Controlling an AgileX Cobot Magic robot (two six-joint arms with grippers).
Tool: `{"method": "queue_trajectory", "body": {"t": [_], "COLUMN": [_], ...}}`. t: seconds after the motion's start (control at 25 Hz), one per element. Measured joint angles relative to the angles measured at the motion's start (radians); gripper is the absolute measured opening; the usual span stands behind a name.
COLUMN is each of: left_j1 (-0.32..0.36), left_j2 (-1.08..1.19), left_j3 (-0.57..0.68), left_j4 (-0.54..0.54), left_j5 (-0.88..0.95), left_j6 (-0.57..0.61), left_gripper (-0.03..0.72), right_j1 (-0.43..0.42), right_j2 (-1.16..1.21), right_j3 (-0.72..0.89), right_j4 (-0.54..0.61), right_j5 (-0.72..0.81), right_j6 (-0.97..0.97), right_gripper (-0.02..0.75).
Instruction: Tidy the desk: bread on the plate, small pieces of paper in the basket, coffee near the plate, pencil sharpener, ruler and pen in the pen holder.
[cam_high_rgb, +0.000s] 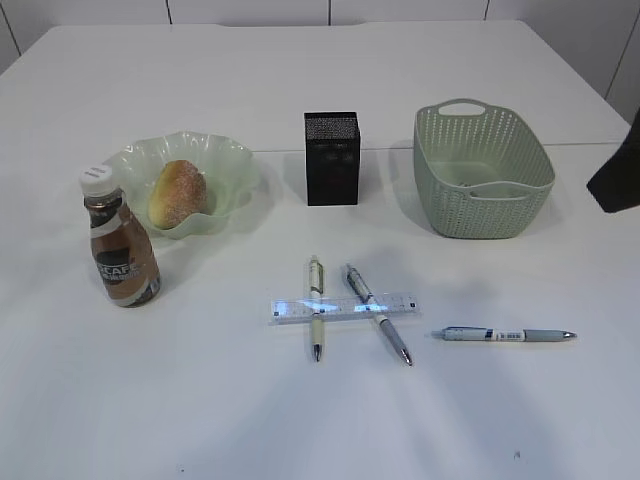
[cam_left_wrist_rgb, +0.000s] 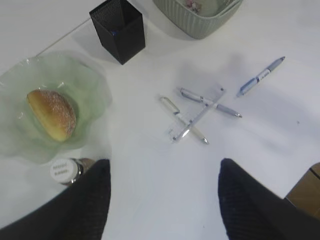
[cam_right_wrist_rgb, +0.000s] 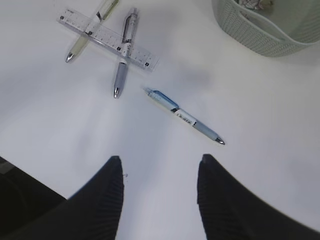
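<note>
A clear ruler (cam_high_rgb: 345, 308) lies flat near the middle of the white desk (cam_high_rgb: 200, 400), with two pens across it: a pale one (cam_high_rgb: 316, 305) on the left and a grey one (cam_high_rgb: 378, 312) slanting on the right (from these views I cannot tell whether they lie over or under it). A third, blue pen (cam_high_rgb: 508, 334) lies alone to the right, apart from the cluster. Behind them stands the black mesh pen holder (cam_high_rgb: 332, 158), where all these probably belong. The bread (cam_high_rgb: 178, 193) already sits in the wavy green plate (cam_high_rgb: 235, 160), and the coffee (cam_high_rgb: 121, 248) stands just in front of the plate, so those steps look finished. The green basket (cam_high_rgb: 480, 200) stands at the right; the exterior view shows little inside it, while both wrist views catch what may be paper scraps within. The left gripper (cam_left_wrist_rgb: 162, 197) hovers open and empty above the desk, near the coffee. The right gripper (cam_right_wrist_rgb: 160, 195) also stands open, holding nothing, with the blue pen just ahead, likely its next pickup.
</note>
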Motion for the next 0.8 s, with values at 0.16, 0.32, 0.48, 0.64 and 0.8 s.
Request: {"method": "queue_trajectory", "body": {"t": [0.16, 0.32, 0.48, 0.64, 0.8], "left_j1": [0.0, 0.0, 0.0, 0.0, 0.0], "left_j2": [-0.136, -0.252, -0.344, -0.415, -0.458], "left_j3": [0.149, 0.285, 0.419, 0.55, 0.659], "left_j4": [0.006, 0.027, 0.085, 0.142, 0.158], "left_j5": [0.006, 0.006, 0.007, 0.007, 0.007], "left_j6": [-0.01, -0.02, -0.051, -0.117, -0.172], "left_gripper": [0.474, 0.474, 0.474, 0.474, 0.474], "right_j1": [0.0, 0.0, 0.0, 0.0, 0.0], "right_j2": [0.03, 0.075, 0.124, 0.19, 0.247], "right_j3": [0.0, 0.0, 0.0, 0.0, -0.034], "right_j4": [0.021, 0.07, 0.1, 0.113, 0.147], "right_j5": [0.004, 0.009, 0.009, 0.007, 0.007], "right_j6": [-0.098, -0.203, -0.284, -0.359, -0.454], "right_gripper": [0.388, 0.388, 0.387, 0.388, 0.388]}}
